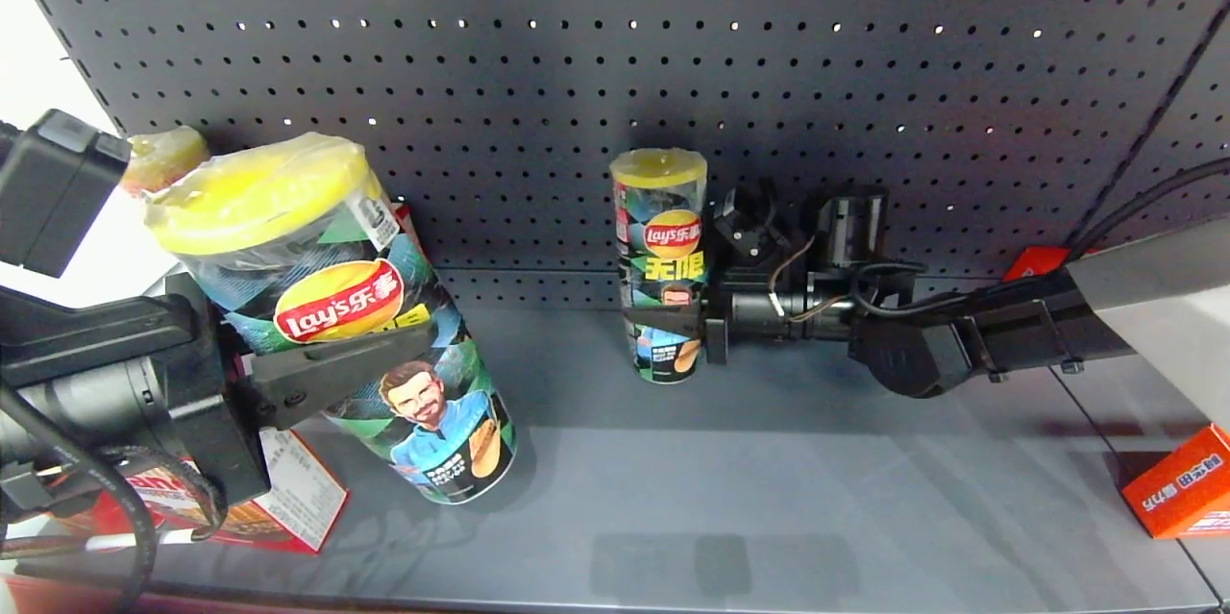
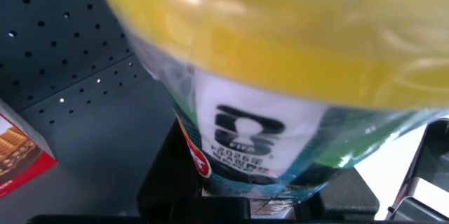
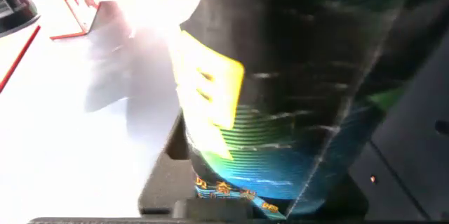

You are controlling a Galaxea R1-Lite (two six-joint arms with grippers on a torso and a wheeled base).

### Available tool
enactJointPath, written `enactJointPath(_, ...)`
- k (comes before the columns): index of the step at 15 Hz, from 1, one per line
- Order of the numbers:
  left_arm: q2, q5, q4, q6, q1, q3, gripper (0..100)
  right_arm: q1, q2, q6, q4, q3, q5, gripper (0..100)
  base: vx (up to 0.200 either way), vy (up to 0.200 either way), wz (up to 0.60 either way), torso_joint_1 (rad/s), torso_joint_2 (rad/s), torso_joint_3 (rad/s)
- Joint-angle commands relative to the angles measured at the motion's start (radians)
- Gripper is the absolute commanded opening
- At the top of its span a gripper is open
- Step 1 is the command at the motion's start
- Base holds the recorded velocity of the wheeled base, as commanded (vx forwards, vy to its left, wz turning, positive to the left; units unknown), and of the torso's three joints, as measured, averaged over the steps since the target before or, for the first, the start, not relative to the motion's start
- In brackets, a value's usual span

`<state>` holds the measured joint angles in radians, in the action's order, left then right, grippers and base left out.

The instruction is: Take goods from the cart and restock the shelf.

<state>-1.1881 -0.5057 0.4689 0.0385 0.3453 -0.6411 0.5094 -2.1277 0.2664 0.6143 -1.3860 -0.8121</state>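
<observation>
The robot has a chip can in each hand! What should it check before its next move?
1. right gripper shut on the upright can: ok.
2. upright can's bottom resting on the shelf: cannot tell.
3. left gripper shut on the tilted can: ok.
4. tilted can straight enough to stand: not ok, it leans.
5. Bare shelf between the two cans for the tilted can: ok.

Dark pegboard panel [image 1: 615, 66] at back; orange box [image 1: 1182, 484] well before its right end, red-and-white box [image 1: 303, 494] before its left end.
</observation>
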Motion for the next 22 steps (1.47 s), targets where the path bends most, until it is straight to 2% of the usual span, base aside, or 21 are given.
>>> enactJointPath(1, 0.001, 0.000, 0.004, 0.000, 0.001, 0.008, 0, 0.001, 0.052, 0.001, -0.001, 0.035, 0.013, 0, 0.000, 0.000, 0.00, 0.000, 0.00, 0.000)
enactJointPath(5, 0.004, -0.002, 0.004, 0.000, 0.004, 0.009, 0, 0.003, 0.155, 0.001, 0.001, 0.130, 0.044, 0, 0.000, 0.000, 0.00, 0.000, 0.00, 0.000)
enactJointPath(8, 0.005, -0.005, 0.000, 0.000, 0.004, 0.009, 0, 0.009, 0.242, -0.003, 0.055, 0.208, 0.140, 0, 0.000, 0.000, 0.00, 0.000, 0.00, 0.000)
enactJointPath(10, 0.007, -0.005, -0.001, 0.000, 0.003, 0.009, 0, 0.029, 0.296, -0.013, 0.085, 0.280, 0.162, 0, 0.000, 0.000, 0.00, 0.000, 0.00, 0.000)
enactJointPath(13, 0.008, -0.005, -0.001, 0.000, 0.001, 0.009, 0, 0.093, 0.388, -0.047, 0.183, 0.456, 0.241, 0, 0.000, 0.000, 0.00, 0.000, 0.00, 0.000)
enactJointPath(17, 0.008, 0.000, -0.001, 0.001, 0.001, 0.009, 0, 0.239, 0.410, -0.105, 0.490, 0.749, 0.418, 0, 0.000, 0.000, 0.00, 0.000, 0.00, 0.000)
enactJointPath(22, 0.005, 0.001, -0.001, 0.001, 0.003, 0.009, 0, 0.253, 0.365, -0.110, 0.688, 0.932, 0.435, 0, 0.000, 0.000, 0.00, 0.000, 0.00, 0.000)
